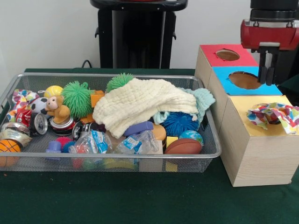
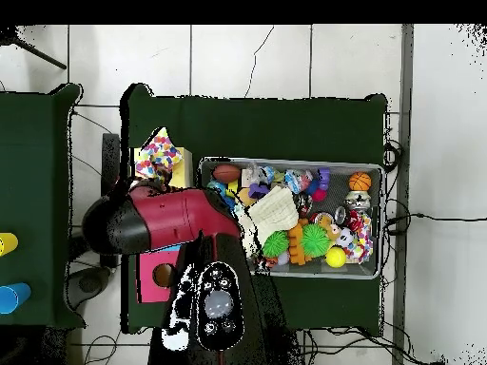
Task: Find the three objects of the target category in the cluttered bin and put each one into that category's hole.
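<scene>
The silver wire-mesh bin (image 1: pixel 212 151) (image 2: pixel 373 271) is full of toys. One polka-dot cloth (image 1: pixel 275 115) (image 2: pixel 159 152) lies crumpled on the yellow-topped box (image 1: pixel 252 154), over its round hole. A second polka-dot cloth (image 1: pixel 21 99) (image 2: pixel 360 247) lies in the bin's far left corner in the front view. No third one shows. My gripper (image 1: pixel 267 77) hangs empty above the yellow-topped box, apart from both cloths. In the overhead view my arm (image 2: pixel 176 220) hides the gripper.
A cream waffle cloth (image 1: pixel 140 103) (image 2: pixel 273 207) covers the bin's middle, over a mint-green cloth (image 1: pixel 203 99). Around them are green spiky balls (image 1: pixel 77 97), a plush monkey (image 1: pixel 57 108), cans, balls and plastic bags. The red-topped box (image 1: pixel 219 58) (image 2: pixel 155 276) stands farthest back.
</scene>
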Motion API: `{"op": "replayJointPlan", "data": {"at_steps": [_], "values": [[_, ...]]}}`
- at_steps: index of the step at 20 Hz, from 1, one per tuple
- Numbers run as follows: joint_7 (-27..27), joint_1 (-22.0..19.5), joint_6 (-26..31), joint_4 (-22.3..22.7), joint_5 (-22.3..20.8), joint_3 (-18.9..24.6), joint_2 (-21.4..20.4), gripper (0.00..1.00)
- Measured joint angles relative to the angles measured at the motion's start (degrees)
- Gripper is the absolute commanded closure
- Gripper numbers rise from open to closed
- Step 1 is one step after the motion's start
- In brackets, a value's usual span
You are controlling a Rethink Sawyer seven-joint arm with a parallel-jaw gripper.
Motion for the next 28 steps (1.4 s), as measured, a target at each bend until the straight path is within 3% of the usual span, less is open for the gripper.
{"op": "replayJointPlan", "data": {"at_steps": [9, 17, 22, 28], "values": [[0.0, 1.6, -4.3, -2.7, 0.0, -3.5, 1.7, 1.0], [0.0, 4.9, -14.1, -6.8, 0.8, -7.7, 6.8, 1.0], [0.0, 6.1, -18.2, -7.7, 3.0, -9.0, 9.8, 1.0], [0.0, 7.0, -18.1, -8.2, 7.3, -10.4, 13.3, 1.0]]}}
